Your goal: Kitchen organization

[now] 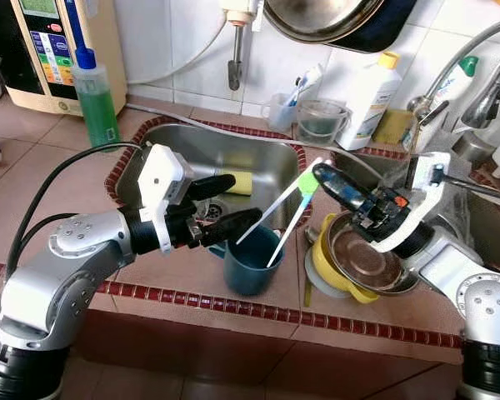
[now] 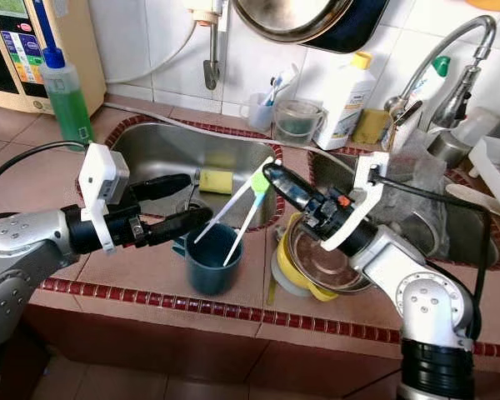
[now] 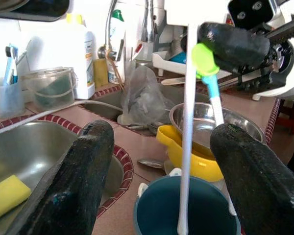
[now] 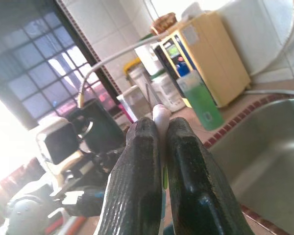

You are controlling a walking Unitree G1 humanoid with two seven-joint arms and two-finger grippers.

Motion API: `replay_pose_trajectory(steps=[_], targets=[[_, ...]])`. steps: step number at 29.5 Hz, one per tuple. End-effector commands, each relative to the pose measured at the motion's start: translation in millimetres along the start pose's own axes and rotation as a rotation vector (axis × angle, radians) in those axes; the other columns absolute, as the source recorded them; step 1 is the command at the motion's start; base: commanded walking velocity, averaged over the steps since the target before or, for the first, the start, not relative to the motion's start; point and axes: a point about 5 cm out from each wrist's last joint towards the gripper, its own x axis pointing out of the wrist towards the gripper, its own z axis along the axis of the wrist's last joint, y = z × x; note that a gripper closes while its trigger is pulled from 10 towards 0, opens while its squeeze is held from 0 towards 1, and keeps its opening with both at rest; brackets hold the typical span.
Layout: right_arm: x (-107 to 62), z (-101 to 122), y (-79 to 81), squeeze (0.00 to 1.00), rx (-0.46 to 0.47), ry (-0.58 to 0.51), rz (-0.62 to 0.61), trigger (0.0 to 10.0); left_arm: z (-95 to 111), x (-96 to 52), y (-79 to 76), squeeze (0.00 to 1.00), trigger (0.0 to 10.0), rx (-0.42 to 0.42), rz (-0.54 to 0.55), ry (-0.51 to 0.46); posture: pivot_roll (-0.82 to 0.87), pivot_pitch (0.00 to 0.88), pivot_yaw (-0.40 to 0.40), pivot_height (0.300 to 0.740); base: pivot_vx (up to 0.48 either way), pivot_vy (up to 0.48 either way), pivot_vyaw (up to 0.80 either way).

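Left eye view: right gripper (image 1: 318, 177) pinches toothbrushes (image 1: 287, 210) out of the blue cup (image 1: 252, 260); left gripper (image 1: 225, 207) open beside it. Next: carry them to the toothbrush holder.

Both arms have rounded silver shells with small dark screw holes and black bands at the joints; a black cable loops from the left arm; white brackets sit at both wrists; the left gripper (image 1: 221, 204) and right gripper (image 1: 318, 174) have long, matte black fingers.
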Motion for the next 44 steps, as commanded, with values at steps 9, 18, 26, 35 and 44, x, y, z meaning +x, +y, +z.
replay_pose_trajectory(steps=[9,18,26,35,44], targets=[[2.0,30.1,9.2,0.00,-0.065,-0.074,0.053,10.0,1.9,4.1,-1.2,0.00,10.0,0.014,-0.026,0.007,0.01,0.006,-0.108,0.740,0.000,0.000,0.00],[-2.2,43.5,-2.1,0.00,-0.195,-0.097,-0.056,10.0,-4.7,3.4,1.1,0.00,10.0,0.019,-0.005,0.035,0.01,0.000,-0.106,0.740,0.000,0.000,0.00],[-5.4,60.0,-8.7,0.00,-0.265,-0.171,-0.112,10.0,-11.9,5.2,-1.0,0.00,10.0,0.017,-0.010,0.054,0.00,0.000,-0.104,0.740,0.000,0.000,0.00],[-12.3,85.3,-26.6,0.00,-0.368,-0.282,-0.249,10.0,-10.5,12.7,-0.3,0.00,10.0,0.018,0.023,0.012,0.00,0.000,-0.106,0.740,0.000,0.000,0.00],[0.4,100.4,-46.0,0.00,-0.420,-0.333,-0.346,10.0,6.1,22.3,6.7,0.00,10.0,0.016,0.085,-0.076,0.00,0.048,-0.105,0.740,0.000,0.000,0.00]])
